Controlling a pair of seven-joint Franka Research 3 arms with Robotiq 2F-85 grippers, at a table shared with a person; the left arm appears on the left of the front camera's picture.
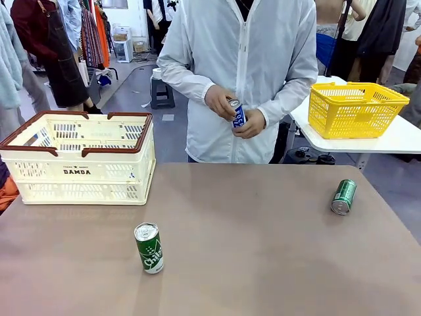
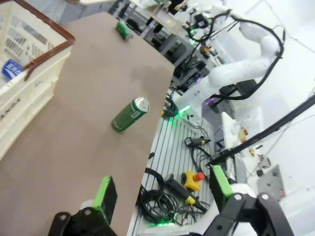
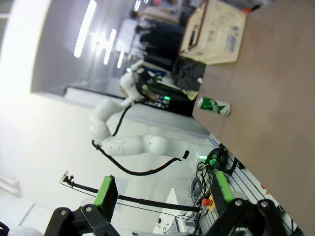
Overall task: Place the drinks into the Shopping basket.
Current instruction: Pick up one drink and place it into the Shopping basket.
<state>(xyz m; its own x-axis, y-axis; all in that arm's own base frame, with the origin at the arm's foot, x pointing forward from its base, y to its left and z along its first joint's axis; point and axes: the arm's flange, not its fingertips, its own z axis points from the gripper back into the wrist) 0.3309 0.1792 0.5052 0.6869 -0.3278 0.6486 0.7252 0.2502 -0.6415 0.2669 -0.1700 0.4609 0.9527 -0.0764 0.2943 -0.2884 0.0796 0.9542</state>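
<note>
A green can with white script (image 1: 149, 248) stands upright on the brown table, front left of centre. A slimmer green can (image 1: 343, 196) lies on its side near the right edge. A person at the far side holds the blue can (image 1: 238, 113) in both hands at waist height. The cream Shopping basket (image 1: 82, 158) with a brown rim sits at the table's far left. In the left wrist view my left gripper (image 2: 162, 189) is open over the table's edge, short of the green can (image 2: 130, 113) and the basket (image 2: 29, 64). My right gripper (image 3: 163, 189) is open, off the table, far from the green can (image 3: 214, 105).
A yellow mesh basket (image 1: 355, 108) stands on a white side table (image 1: 395, 139) at the back right. Cables and a control box (image 2: 189, 179) lie beside the table below my left gripper. The other white arm (image 3: 128, 142) shows in the right wrist view.
</note>
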